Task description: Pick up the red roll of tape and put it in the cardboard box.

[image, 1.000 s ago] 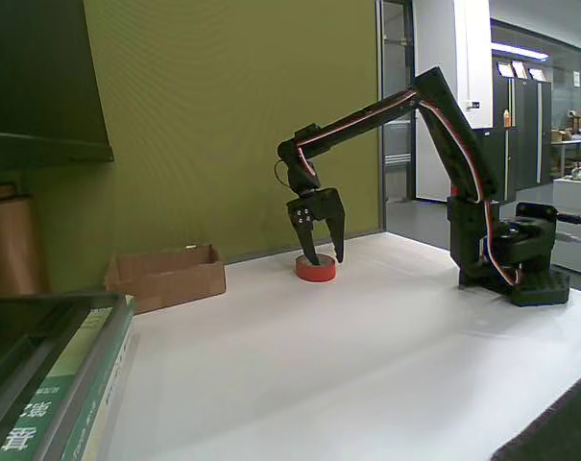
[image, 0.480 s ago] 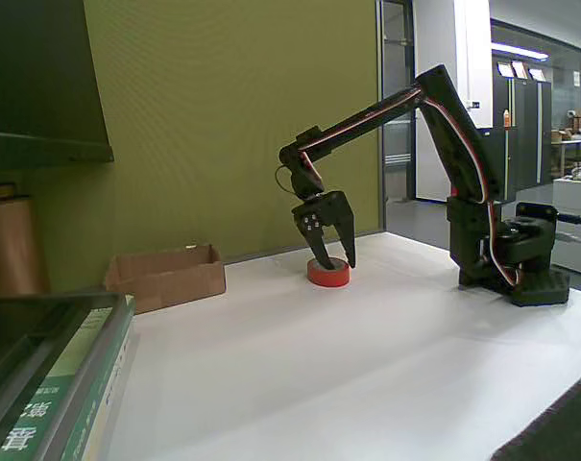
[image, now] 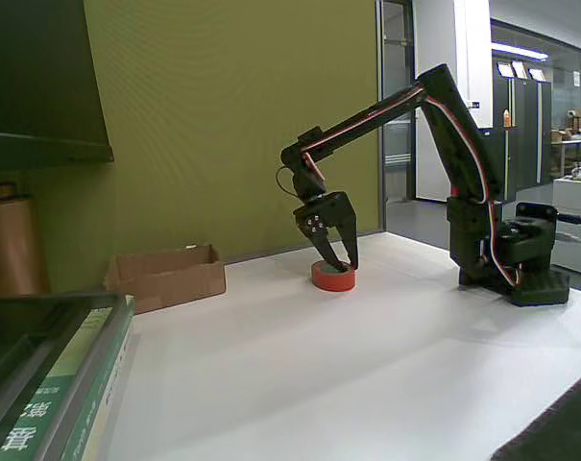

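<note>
Centre of frame, on white table (image: 367, 375): red roll of tape (image: 333, 277), flat, light, rigid, probably slick-sided. Gripper (image: 338, 261) partly open, straddling ring, nothing lifted. Grasp across ring wall. Cardboard box (image: 165, 277) at left.

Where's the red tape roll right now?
In the fixed view, the red roll of tape lies on the white table right of centre, under the gripper, well right of the cardboard box.

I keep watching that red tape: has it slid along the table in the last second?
Yes. The red roll of tape slid rightward, away from the cardboard box, toward the arm's base.
</note>
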Action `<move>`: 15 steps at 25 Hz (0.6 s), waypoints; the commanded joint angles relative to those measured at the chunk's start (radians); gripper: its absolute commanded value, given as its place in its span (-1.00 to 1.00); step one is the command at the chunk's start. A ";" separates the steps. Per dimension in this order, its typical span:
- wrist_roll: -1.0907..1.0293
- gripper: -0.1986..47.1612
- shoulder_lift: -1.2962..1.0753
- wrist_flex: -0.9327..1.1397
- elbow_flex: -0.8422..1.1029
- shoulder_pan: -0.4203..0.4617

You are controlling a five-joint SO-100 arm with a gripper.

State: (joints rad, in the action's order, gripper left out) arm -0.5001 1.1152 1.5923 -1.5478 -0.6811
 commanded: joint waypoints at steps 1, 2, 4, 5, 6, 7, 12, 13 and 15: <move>-0.020 -0.82 0.066 -0.011 -0.031 -0.006; -0.023 -0.84 0.066 -0.015 -0.034 -0.006; -0.026 -0.87 0.067 -0.020 -0.035 -0.006; -0.028 -0.90 0.069 -0.020 -0.035 -0.006; -0.031 -0.92 0.069 -0.020 -0.035 -0.005; -0.031 -0.93 0.071 -0.021 -0.037 -0.003; -0.043 -0.99 0.089 -0.015 -0.035 0.005; -0.044 -0.99 0.095 -0.015 -0.035 0.006; -0.048 -0.99 0.106 -0.018 -0.035 0.012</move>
State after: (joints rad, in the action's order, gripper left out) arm -0.5338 1.1582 1.5754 -1.5693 -0.6719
